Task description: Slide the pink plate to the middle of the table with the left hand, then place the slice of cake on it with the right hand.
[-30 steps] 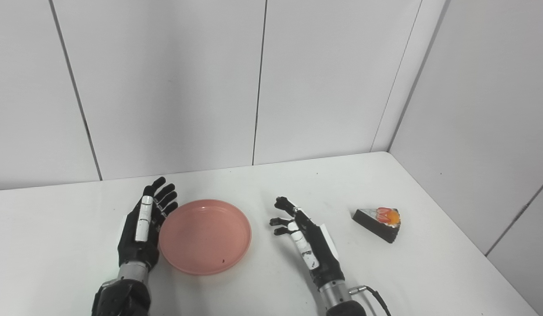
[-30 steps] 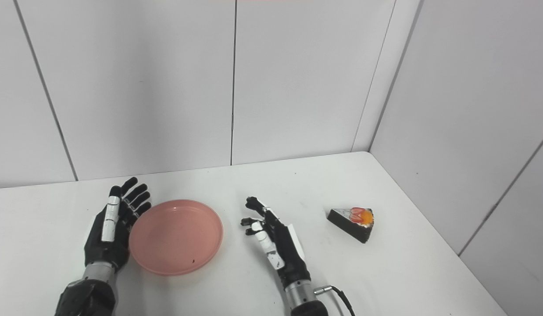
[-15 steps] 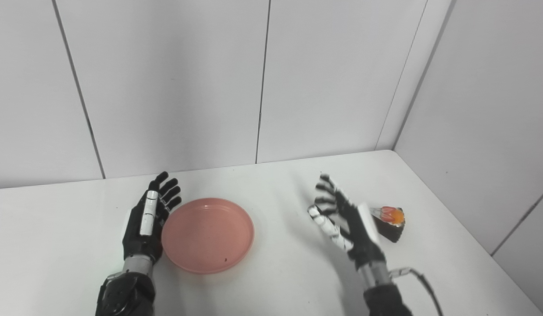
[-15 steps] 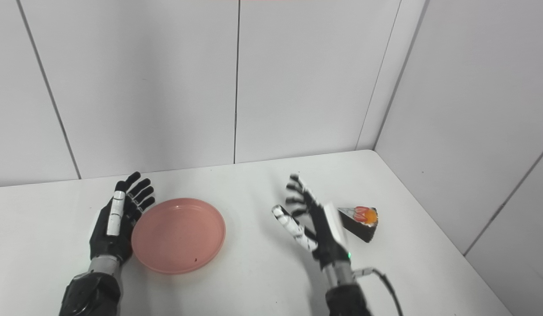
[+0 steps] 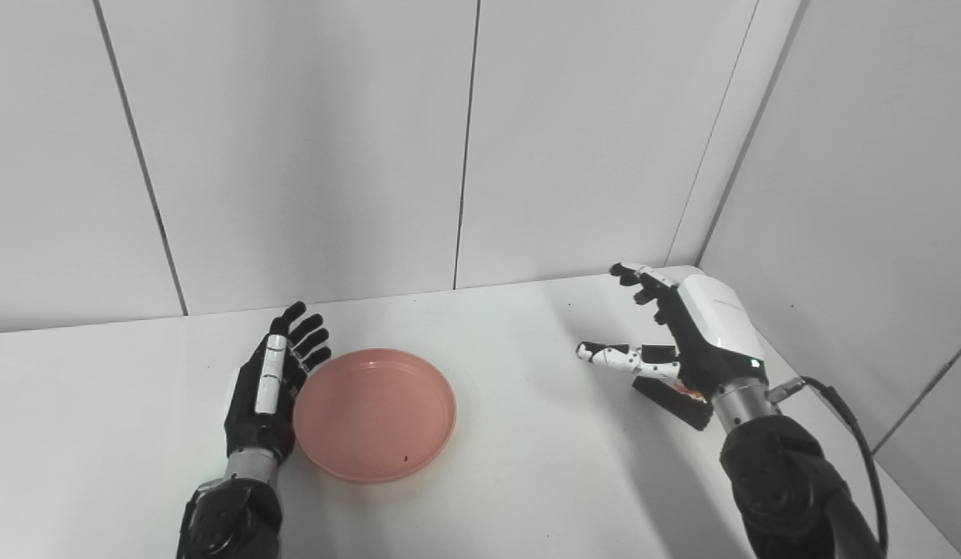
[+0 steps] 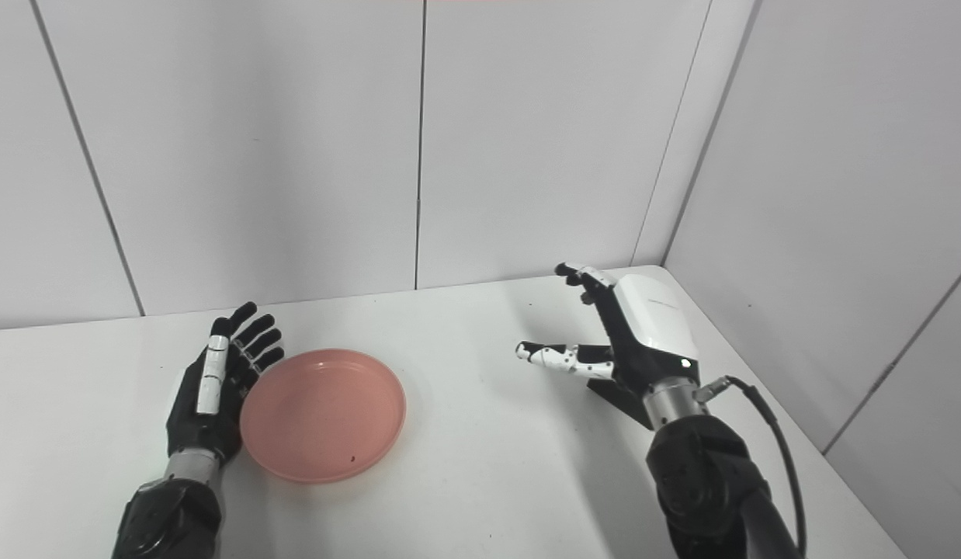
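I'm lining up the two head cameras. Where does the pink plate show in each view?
Left eye view: the pink plate lies left of centre, low in the picture, beside the open left hand.
Right eye view: the same plate sits further left, again by that hand.
Shared landmark: the vertical wall seam behind the table.

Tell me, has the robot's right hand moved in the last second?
Yes. The right hand has swung from near the pink plate toward the table's right edge, and now hovers open over the slice of cake, mostly hiding it.
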